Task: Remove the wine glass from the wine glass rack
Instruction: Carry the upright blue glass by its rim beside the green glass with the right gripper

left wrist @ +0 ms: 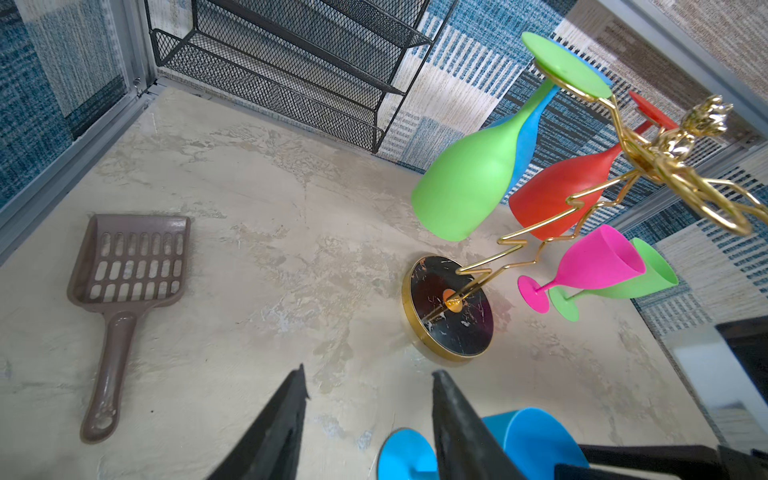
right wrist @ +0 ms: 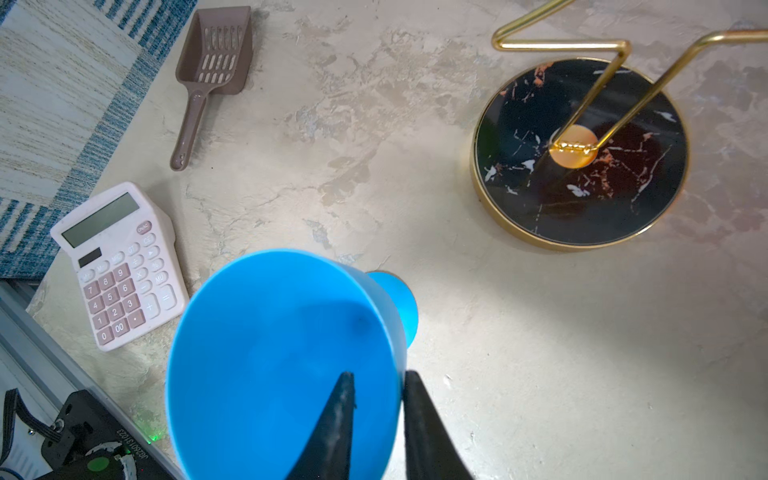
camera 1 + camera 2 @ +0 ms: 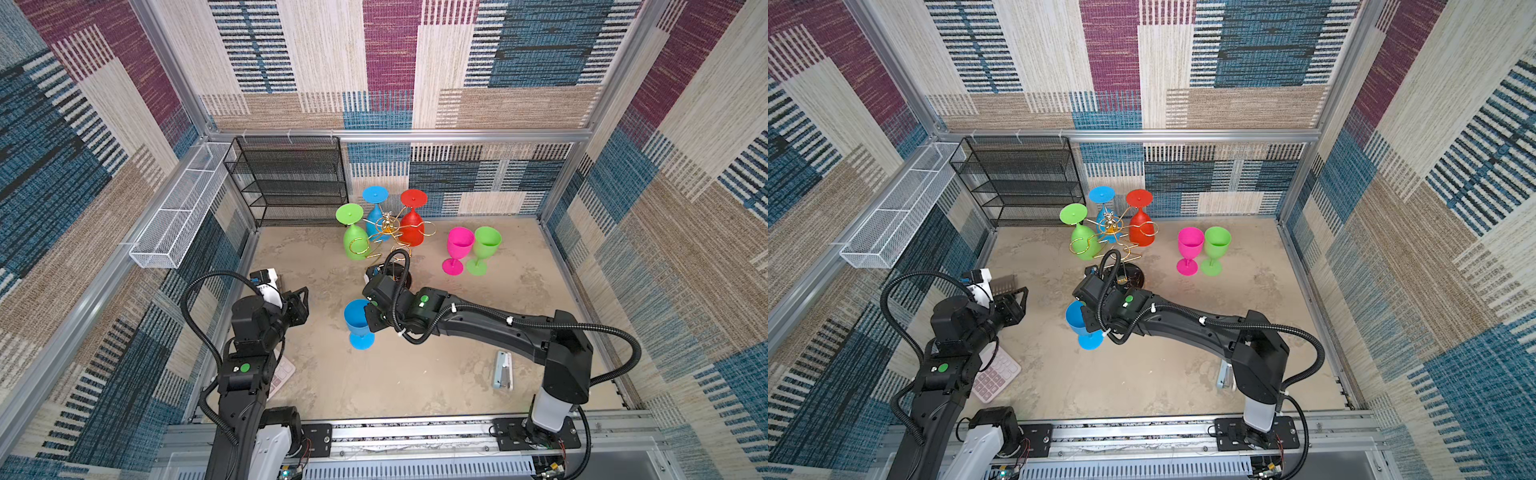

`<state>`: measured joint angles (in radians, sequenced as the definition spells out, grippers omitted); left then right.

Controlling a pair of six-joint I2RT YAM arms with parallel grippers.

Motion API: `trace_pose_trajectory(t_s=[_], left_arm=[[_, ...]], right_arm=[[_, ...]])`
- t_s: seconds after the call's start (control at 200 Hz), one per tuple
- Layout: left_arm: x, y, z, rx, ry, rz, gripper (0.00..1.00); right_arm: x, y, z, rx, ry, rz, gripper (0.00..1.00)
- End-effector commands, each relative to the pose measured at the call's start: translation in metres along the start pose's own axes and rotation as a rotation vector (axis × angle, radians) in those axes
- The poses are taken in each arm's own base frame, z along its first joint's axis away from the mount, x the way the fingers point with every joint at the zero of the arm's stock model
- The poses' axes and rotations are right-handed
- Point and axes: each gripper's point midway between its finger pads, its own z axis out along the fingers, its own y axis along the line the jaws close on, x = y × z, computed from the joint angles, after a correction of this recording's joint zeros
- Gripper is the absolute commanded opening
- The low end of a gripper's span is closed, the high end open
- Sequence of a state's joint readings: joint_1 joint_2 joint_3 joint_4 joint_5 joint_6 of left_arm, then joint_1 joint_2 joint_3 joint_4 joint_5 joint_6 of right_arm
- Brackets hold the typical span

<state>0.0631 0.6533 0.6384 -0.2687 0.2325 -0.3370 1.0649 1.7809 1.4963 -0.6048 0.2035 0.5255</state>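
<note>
Jaws of the right gripper [image 2: 378,376] are closing on the rim of the blue wine glass [image 2: 270,353], one finger inside the bowl and one outside. The glass is upright on the table [image 2: 498,353], off the wine glass rack [image 3: 388,237] and just in front of its black base. That arm stretches low from the near right across the middle, wrist bent down.

Left gripper [image 1: 368,376] hangs open with nothing between its fingers, aimed toward the rack's base, its arm folded on the near left.

A hanging green glass [image 3: 355,245], hanging blue glass [image 3: 374,220] and red glass [image 3: 411,230] hang upside down on the rack. A pink glass [image 3: 459,249] and a standing green glass [image 3: 484,249] are beside it. A brown scoop [image 1: 124,266] and a pink calculator [image 2: 116,266] lie on the left.
</note>
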Motion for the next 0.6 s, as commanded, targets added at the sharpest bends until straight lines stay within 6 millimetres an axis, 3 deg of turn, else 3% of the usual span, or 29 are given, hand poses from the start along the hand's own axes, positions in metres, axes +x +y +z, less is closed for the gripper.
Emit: trace_pose_trajectory(t_s=[0.0, 0.23, 0.396, 0.591], left_arm=[[-0.001, 0.004, -0.002, -0.026, -0.006, 0.027, 0.52], [-0.001, 0.005, -0.003, -0.031, -0.006, 0.027, 0.52], [0.0, 0.005, -0.002, -0.031, -0.005, 0.025, 0.53], [0.0, 0.008, -0.004, -0.046, -0.008, 0.024, 0.53]], right_arm=[[0.006, -0.006, -0.002, 0.027, 0.024, -0.001, 0.15], [0.009, -0.012, -0.009, 0.039, 0.018, 0.011, 0.0], [0.009, -0.017, -0.017, 0.043, 0.004, 0.022, 0.0], [0.008, -0.03, -0.049, 0.065, -0.022, 0.042, 0.0]])
